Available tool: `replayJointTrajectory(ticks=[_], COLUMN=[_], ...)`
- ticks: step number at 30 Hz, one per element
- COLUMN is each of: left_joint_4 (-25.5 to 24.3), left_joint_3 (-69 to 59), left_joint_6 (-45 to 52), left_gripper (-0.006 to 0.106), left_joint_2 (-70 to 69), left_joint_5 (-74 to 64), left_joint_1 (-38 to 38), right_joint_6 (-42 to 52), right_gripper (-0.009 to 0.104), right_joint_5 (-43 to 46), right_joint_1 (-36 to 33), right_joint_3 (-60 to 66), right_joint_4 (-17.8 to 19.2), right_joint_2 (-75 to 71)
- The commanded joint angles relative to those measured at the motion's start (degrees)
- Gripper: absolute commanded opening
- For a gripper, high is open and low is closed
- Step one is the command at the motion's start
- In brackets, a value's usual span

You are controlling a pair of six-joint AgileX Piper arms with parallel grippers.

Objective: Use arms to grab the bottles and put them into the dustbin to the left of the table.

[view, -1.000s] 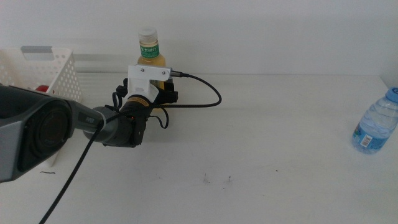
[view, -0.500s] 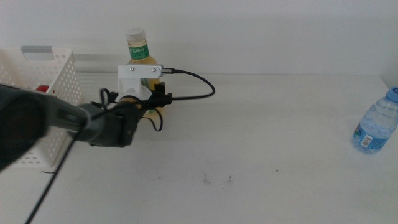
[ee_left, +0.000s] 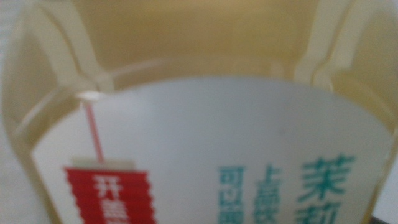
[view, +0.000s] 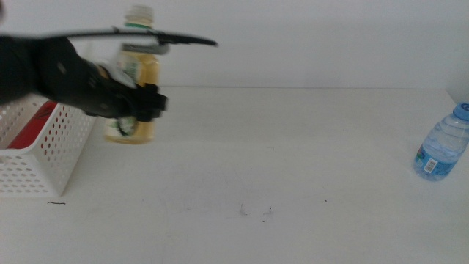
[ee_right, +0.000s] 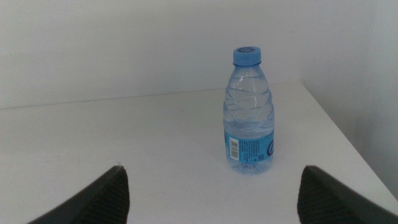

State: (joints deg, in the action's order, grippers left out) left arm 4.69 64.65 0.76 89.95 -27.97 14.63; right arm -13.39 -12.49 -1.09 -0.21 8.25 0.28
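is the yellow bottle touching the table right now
Apart. The middle view shows the yellow bottle lifted in the left gripper, its base hanging clear of the table, beside the dustbin.

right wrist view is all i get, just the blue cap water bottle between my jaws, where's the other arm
Observer: The left gripper is off the table beside the dustbin, carrying the yellow bottle.
Operator: anything in the bin yet
Observer: Yes, something red lies inside it; I cannot make out what.
Operator: is the yellow one over the bin
Observer: Not quite: in the middle view it hangs just to the right of the dustbin's rim. The water bottle stands upright near the table's right edge, with the right gripper open before it.
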Motion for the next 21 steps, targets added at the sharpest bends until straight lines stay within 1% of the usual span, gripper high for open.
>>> replayJointTrajectory(ticks=[1,5,6,8,11,16,21], left_joint_4=[1.1,6.5,6.8,6.1,3.2,2.8,2.9], left_joint_3=[5.8,18.8,21.5,28.1,34.8,38.8,38.8], left_joint_6=[4.6,15.7,17.0,17.8,18.9,24.6,24.9], left_gripper=[-0.002,-0.002,-0.002,-0.002,-0.002,-0.002,-0.002], left_joint_2=[-2.0,0.8,1.5,4.1,7.6,13.0,18.0], left_joint_5=[-8.3,-24.1,-26.8,-33.7,-40.6,-42.0,-42.0], left_joint_1=[-3.7,-12.1,-13.9,-18.0,-23.1,-29.4,-32.2], right_joint_6=[0.4,0.4,0.4,0.4,0.4,0.4,0.4], right_gripper=[0.092,0.092,0.092,0.092,0.092,0.092,0.092], right_joint_5=[0.5,0.5,0.5,0.5,0.5,0.5,0.5], right_joint_1=[0.5,0.5,0.5,0.5,0.5,0.5,0.5], right_joint_3=[0.2,0.2,0.2,0.2,0.2,0.2,0.2], right_joint_4=[0.7,0.7,0.7,0.7,0.7,0.7,0.7], right_joint_2=[-0.3,-0.3,-0.3,-0.3,-0.3,-0.3,-0.3])
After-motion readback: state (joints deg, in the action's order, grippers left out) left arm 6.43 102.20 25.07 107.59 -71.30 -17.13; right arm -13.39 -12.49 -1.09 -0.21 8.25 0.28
